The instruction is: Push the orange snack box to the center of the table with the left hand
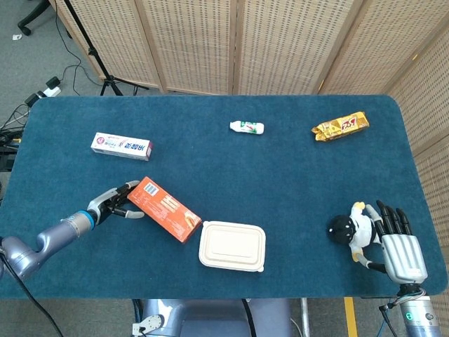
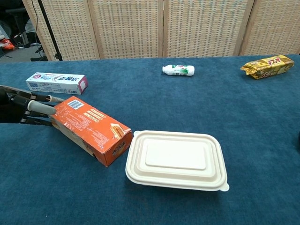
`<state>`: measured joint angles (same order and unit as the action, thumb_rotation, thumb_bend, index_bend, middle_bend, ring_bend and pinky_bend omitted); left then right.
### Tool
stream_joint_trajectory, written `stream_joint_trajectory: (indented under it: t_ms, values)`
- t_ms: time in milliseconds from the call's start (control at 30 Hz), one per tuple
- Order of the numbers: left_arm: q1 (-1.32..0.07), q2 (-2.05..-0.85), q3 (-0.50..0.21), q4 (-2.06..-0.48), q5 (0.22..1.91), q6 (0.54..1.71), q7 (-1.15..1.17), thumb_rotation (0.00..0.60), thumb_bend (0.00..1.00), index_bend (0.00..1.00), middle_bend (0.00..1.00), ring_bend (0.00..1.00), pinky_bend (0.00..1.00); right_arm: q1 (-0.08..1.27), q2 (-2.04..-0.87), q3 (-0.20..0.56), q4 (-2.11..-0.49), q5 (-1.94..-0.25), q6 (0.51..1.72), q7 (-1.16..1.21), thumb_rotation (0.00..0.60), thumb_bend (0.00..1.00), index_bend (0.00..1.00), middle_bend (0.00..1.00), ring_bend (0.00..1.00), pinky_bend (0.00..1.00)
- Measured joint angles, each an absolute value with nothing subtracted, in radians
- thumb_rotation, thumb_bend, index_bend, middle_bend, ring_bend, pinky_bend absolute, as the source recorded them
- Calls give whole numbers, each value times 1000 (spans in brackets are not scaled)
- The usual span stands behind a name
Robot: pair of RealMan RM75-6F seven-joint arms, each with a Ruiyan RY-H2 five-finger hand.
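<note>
The orange snack box lies flat on the blue table, slanted, its right end close to the white lidded container. In the chest view the box nearly touches that container. My left hand presses its extended fingers against the box's left end; the same hand enters at the left edge of the chest view. It holds nothing. My right hand rests open at the table's right front, fingers spread, beside a black and white plush toy.
A toothpaste box lies at the back left, a small white bottle at the back middle, and a yellow snack packet at the back right. Wicker screens stand behind the table.
</note>
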<state>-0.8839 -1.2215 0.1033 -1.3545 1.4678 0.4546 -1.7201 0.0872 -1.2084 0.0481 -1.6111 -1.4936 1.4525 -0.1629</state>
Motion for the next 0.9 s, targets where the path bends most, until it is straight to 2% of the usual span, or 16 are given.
stream_joint_trajectory:
  t_ms: [500, 900]
  values:
    - [-877, -1223, 31, -1378, 1410, 406, -1589, 600, 23, 0, 0, 0, 0, 90, -1210, 48, -1609, -1490, 1447, -163, 600, 53, 18, 0, 0, 0]
    - [-826, -1102, 11, -1483, 1386, 417, -1483, 600, 21, 0, 0, 0, 0, 86, -1204, 49, -1614, -1496, 1459, -154, 600, 53, 18, 0, 0, 0]
